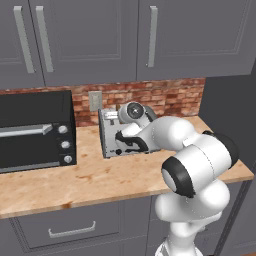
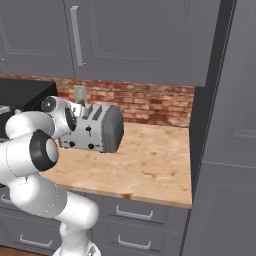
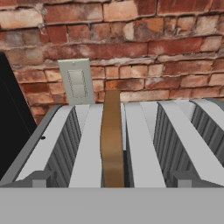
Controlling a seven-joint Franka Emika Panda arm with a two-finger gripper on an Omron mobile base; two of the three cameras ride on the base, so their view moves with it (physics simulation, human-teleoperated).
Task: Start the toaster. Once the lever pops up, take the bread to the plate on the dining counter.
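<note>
The silver-grey toaster (image 1: 111,131) (image 2: 102,127) stands on the wood counter against the brick wall. My wrist covers most of it in the left base view. In the hand view I look along the toaster's top (image 3: 144,131). The bread (image 3: 112,140), a thin brown slice, stands on edge in a middle slot, its top edge above the slot. My gripper (image 3: 112,180) hovers just in front of and above the toaster, open, one fingertip (image 3: 40,178) on each side of the bread's line, with nothing held. The plate and the dining counter are out of view.
A black toaster oven (image 1: 35,132) stands close on the toaster's left. A wall outlet plate (image 3: 77,82) is on the brick wall behind. Grey upper cabinets (image 1: 90,40) hang overhead. A tall grey cabinet side (image 2: 215,100) bounds the counter (image 2: 150,165) on the right.
</note>
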